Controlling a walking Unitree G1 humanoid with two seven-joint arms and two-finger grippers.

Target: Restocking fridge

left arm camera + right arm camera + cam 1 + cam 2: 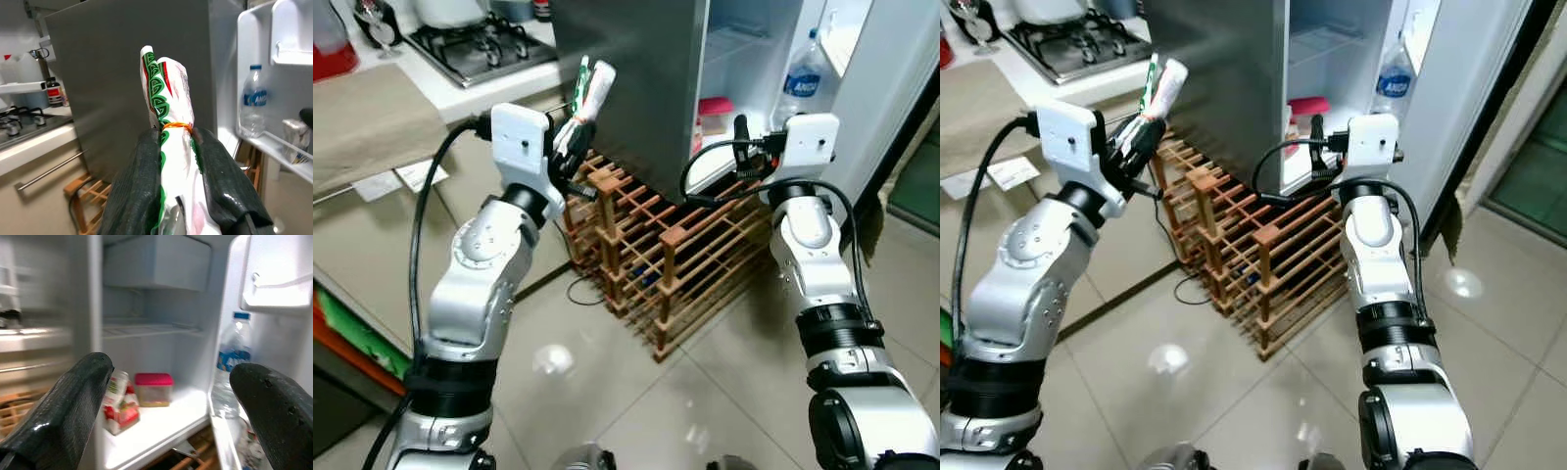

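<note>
My left gripper (576, 132) is shut on a white bag with green and red print (170, 122), rolled up and tied with an orange rubber band. It is held upright in front of the grey side of the fridge (631, 69). My right gripper (171, 396) stands open at the open fridge doorway (744, 59), with nothing between its fingers. On the white fridge shelf (161, 423) sit a pink-lidded box (153, 388) and a red and white carton (120, 404). A water bottle (231, 364) stands in the door rack.
A wooden wine rack (651, 259) stands on the tiled floor under the fridge, below both grippers. The open fridge door (891, 88) is on the right. A counter with a gas hob (480, 44) lies at the left, with a black cable (582, 294) on the floor.
</note>
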